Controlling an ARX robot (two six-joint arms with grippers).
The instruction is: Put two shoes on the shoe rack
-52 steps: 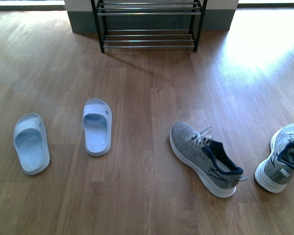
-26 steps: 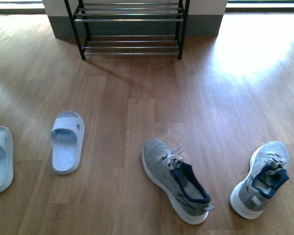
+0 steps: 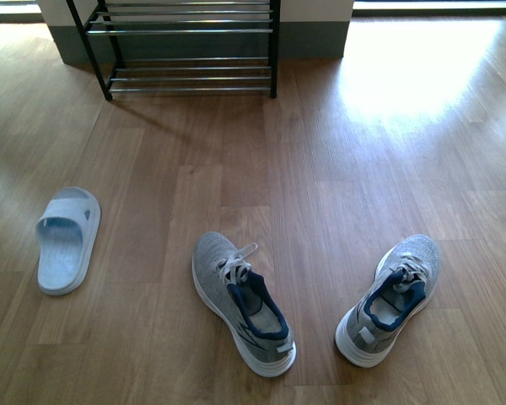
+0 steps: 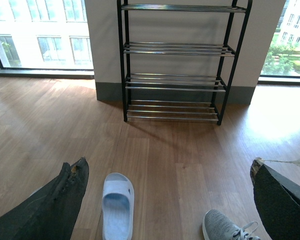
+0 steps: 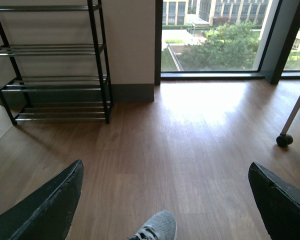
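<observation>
Wood-plank floor (image 3: 337, 169); grey knit sneakers (image 3: 236, 299) (image 3: 394, 295); chrome-barred rack (image 3: 190, 31).

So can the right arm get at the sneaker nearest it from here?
Probably yes. The right gripper is open, and the right-hand sneaker seems to lie below it, its toe showing between the fingers, with only bare floor around.

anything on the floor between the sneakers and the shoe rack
No, the front view shows bare floor between sneakers and shoe rack; the slipper lies off to the side.
</observation>
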